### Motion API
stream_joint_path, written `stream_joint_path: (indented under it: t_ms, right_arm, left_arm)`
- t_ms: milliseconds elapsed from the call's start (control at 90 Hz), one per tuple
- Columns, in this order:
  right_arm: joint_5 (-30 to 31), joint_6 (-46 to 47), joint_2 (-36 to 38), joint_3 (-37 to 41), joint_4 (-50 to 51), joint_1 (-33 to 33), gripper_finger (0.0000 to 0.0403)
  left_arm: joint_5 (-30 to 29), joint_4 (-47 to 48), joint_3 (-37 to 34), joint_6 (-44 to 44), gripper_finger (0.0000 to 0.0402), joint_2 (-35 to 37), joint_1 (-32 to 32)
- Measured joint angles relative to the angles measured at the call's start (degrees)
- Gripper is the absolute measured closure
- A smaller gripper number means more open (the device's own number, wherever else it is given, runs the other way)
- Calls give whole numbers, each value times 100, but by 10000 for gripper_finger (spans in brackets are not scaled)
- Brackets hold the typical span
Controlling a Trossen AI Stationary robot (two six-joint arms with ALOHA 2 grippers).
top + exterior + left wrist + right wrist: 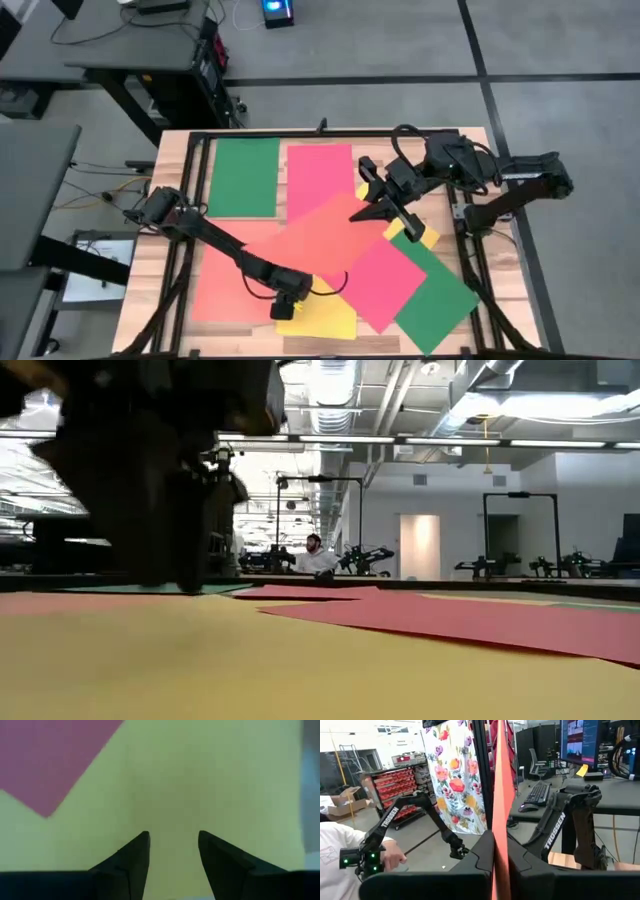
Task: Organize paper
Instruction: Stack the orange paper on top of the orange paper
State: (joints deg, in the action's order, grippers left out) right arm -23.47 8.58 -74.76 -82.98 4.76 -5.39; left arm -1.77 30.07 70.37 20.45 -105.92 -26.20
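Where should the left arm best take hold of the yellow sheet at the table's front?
Probably along its bare front edge. The yellow sheet lies flat, so its middle, below the open left gripper, gives nothing to pinch, and its right side meets the pink-red sheet. Come in low from the table's front, with the jaws straddling that edge.

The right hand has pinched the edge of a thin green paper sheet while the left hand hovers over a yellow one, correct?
Not quite: the right hand pinches a thin orange paper sheet, as the right wrist view shows. The left hand does hover over the yellow sheet.
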Motion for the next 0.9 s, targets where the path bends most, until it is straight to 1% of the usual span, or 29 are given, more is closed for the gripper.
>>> stream_joint_path:
  t_ms: [144, 211, 322, 378, 500, 644, 700, 789, 844, 900]
  right_arm:
    - [1, 1, 27, -2, -2, 0, 403]
    - [1, 15, 49, -2, 3, 0, 403]
    - [1, 39, 74, -2, -3, 0, 403]
    - [1, 39, 87, -2, -13, 0, 403]
    - [0, 42, 127, -2, -171, -17, 403]
    - [-22, 46, 136, -7, -333, -22, 403]
    - [-26, 46, 136, -7, -329, -22, 403]
    - [-30, 46, 136, -7, -324, -22, 403]
    - [-33, 42, 136, -7, -324, -26, 403]
    - [-32, 27, 128, 3, -316, -85, 403]
  left_arm:
    - [-31, 44, 0, 39, 250, 474, -104]
    - [-208, -1, 7, 35, 250, 718, -224]
    - [-812, 34, -51, 38, 250, 1138, -551]
    - [-1211, 89, -153, 113, 250, 1374, -773]
    - [-2094, 220, -507, 599, 250, 1806, -1228]
    - [-2757, 144, -1037, 1277, 250, 2164, -1666]
    - [-3049, -76, -1229, 1409, 250, 2274, -1816]
    - [-3648, -705, -1522, 1361, 250, 2456, -2069]
    - [-4254, -1211, -1686, 1230, 250, 2545, -2202]
    - [-4965, -2137, -1916, 963, 250, 2553, -2309]
